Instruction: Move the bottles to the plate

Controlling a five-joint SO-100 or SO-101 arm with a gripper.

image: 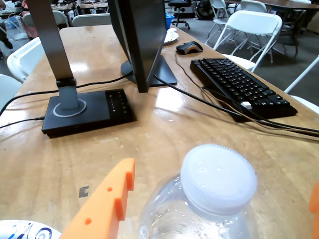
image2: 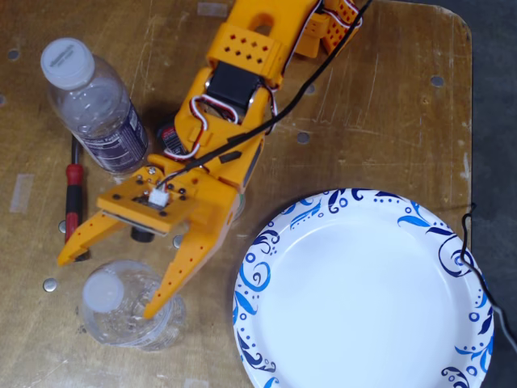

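Observation:
The smaller, crinkled clear bottle (image2: 125,317) stands upright on the wooden table, its white cap (image: 218,179) close under the wrist camera. My orange gripper (image2: 109,284) is open and straddles it, one finger (image2: 174,275) above its right side and the other finger (image2: 81,241) clear of it on the left. In the wrist view my gripper (image: 221,181) has the bottle (image: 169,214) between its fingers. The taller bottle (image2: 97,109) with the dark label stands upright at the upper left. The white plate (image2: 363,295) with blue swirls lies empty at the lower right; its rim (image: 22,230) shows in the wrist view.
A red-handled screwdriver (image2: 73,194) lies between the two bottles. The wrist view shows a monitor stand (image: 144,55), a black device base (image: 89,112), a keyboard (image: 244,87), a mouse (image: 189,47) and cables (image: 279,127) further along the table. A thin cable (image2: 472,259) crosses the plate's right rim.

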